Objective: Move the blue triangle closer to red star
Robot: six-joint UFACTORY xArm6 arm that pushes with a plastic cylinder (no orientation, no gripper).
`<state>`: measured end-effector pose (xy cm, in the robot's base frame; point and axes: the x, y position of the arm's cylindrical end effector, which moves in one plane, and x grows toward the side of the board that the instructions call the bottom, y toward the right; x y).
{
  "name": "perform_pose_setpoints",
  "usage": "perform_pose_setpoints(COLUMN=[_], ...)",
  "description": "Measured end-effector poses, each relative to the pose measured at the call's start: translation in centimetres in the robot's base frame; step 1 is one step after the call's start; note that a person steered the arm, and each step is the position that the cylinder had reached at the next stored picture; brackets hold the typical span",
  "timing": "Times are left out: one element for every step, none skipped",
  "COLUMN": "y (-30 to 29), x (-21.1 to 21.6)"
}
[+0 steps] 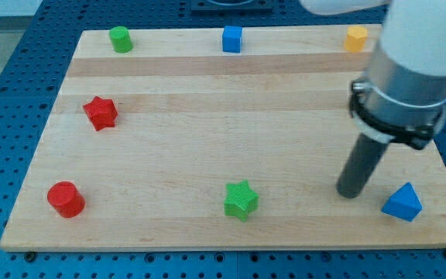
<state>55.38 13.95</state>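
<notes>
The blue triangle (403, 203) lies near the board's bottom right corner. The red star (100, 113) lies far off at the view's left, about mid-height. My tip (350, 191) rests on the board just left of the blue triangle and slightly above it, with a small gap between them. The rod rises up and to the right into the arm's grey and white body.
A green star (241, 200) lies at bottom centre. A red cylinder (66, 199) sits at bottom left. Along the top edge stand a green cylinder (120, 39), a blue cube (232, 39) and an orange block (355, 38). The wooden board (207, 139) lies on a blue perforated table.
</notes>
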Motion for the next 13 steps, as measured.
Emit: perform_pose_setpoints(y=[-1.4,-1.3,-0.7,2.6,5.8,8.6,9.0,8.2,6.6,6.6,6.5,6.4,5.8], x=[1.5,3.7,6.2,6.4,6.2,5.6,4.0,2.3,0.9,-1.4,-4.0,-6.3,-7.8])
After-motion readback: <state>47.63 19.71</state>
